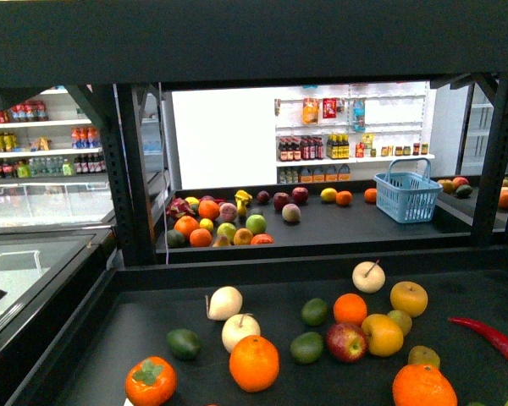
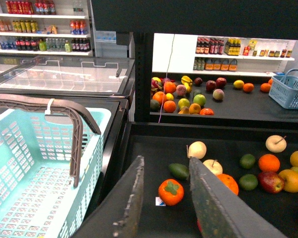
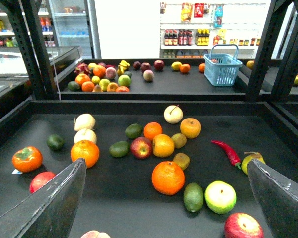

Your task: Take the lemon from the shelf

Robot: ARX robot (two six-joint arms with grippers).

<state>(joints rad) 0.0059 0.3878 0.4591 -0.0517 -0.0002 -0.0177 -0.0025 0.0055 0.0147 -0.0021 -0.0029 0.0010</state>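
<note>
The shelf is a black tiered rack; its near deck [image 1: 144,317] holds scattered fruit. A yellow, lemon-like fruit [image 1: 328,194] lies on the far deck beside an orange, left of a blue basket [image 1: 408,193]. It also shows in the left wrist view [image 2: 239,84] and the right wrist view [image 3: 176,65]. My left gripper [image 2: 166,161] is open and empty over the near deck's left end, above a persimmon [image 2: 171,192]. My right gripper [image 3: 166,162] is open wide and empty over the near deck [image 3: 114,198]. Neither gripper shows in the front view.
The near deck holds oranges [image 1: 254,363], apples [image 1: 346,342], avocados [image 1: 184,342], yellow apples [image 1: 409,298] and a red chili [image 1: 491,337]. A yellow-green fruit [image 3: 250,159] lies by the chili. A teal basket [image 2: 20,168] hangs left of the shelf. Dark uprights [image 1: 135,169] flank the decks.
</note>
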